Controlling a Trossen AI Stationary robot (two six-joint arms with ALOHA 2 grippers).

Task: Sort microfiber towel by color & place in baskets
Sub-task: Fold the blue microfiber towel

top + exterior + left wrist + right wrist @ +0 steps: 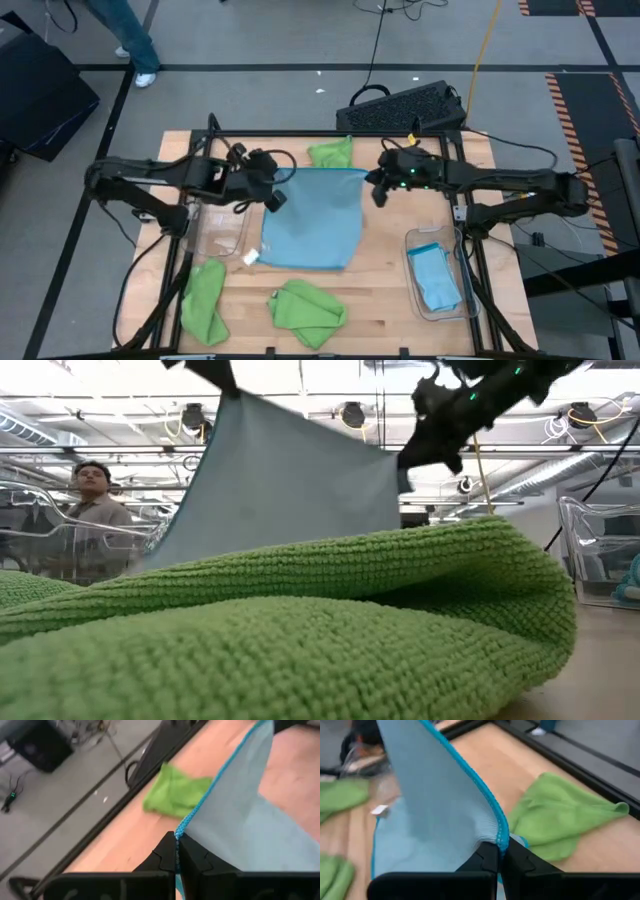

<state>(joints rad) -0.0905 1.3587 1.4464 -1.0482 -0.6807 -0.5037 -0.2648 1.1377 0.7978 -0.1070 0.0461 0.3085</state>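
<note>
Left tool (276, 197) pinching one corner of a light blue towel (312, 218), right tool (379, 190) pinching the opposite corner, cloth hanging stretched between them above the desk (380, 300), green towels (306, 312) lying around it, another blue towel sitting in the right clear basket (462, 300).

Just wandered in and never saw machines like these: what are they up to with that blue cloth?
Two robot arms hold one light blue towel stretched between them above the table. The left gripper is shut on one corner, the right gripper on the other. A folded blue towel already lies in the clear basket on the right; the clear basket on the left looks empty. Three green towels lie loose on the table.
</note>
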